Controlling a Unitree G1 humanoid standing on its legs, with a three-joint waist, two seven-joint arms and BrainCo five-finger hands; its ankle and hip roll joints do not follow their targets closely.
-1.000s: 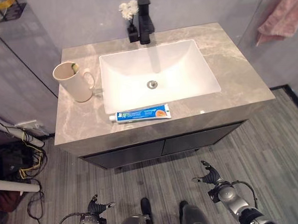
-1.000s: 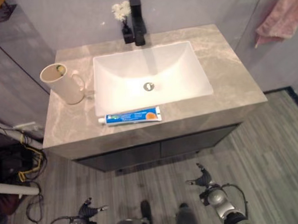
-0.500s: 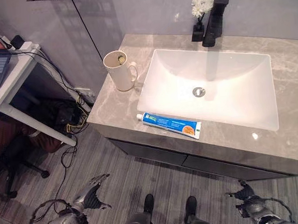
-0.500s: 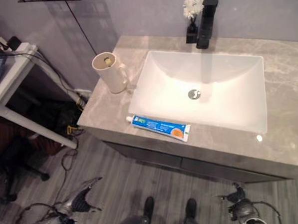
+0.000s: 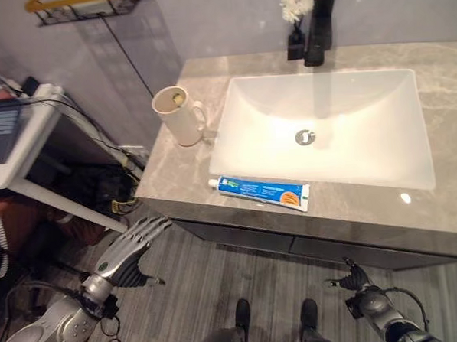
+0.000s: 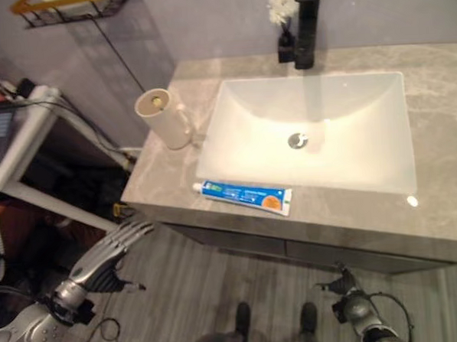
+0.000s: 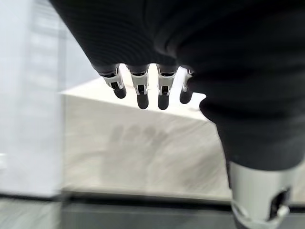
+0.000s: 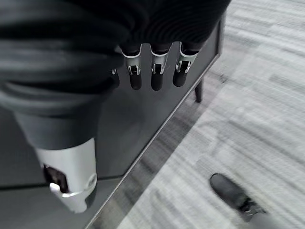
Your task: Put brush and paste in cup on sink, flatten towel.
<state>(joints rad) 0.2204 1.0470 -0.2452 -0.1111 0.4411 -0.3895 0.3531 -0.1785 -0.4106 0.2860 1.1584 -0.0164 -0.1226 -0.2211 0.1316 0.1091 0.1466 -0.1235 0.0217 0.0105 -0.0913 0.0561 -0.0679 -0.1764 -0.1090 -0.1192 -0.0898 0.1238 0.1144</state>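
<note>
A grey marble counter [image 5: 175, 174] carries a white rectangular sink [image 5: 326, 127], and everything here is placed from that sink. A blue and orange toothpaste tube [image 5: 262, 192] lies flat on the counter's front strip, just beside the sink's front edge, its white cap end toward the robot's left. A cream mug [image 5: 177, 117] stands upright on the counter just beside the sink's left edge, handle turned toward the sink, and something small shows inside it, too small to tell what it is. Behind the sink's back edge stands a black faucet [image 5: 316, 21], with a small black vase of white flowers [image 5: 295, 10] touching its left side. The left hand [image 5: 129, 249] hovers over the floor, level with the counter top and well to the left of the sink and in front of the counter, its fingers [image 7: 140, 90] straight and spread, holding nothing. The right hand [image 5: 355, 281] hangs well above the floor in front of the dark cabinet [image 5: 294, 248] under the sink, its fingers [image 8: 157, 71] loosely relaxed and empty. Well to the left of the sink, a white side table [image 5: 24, 143] stands, and a wire shelf with a yellow rim [image 5: 82, 4] hangs on the wall.
</note>
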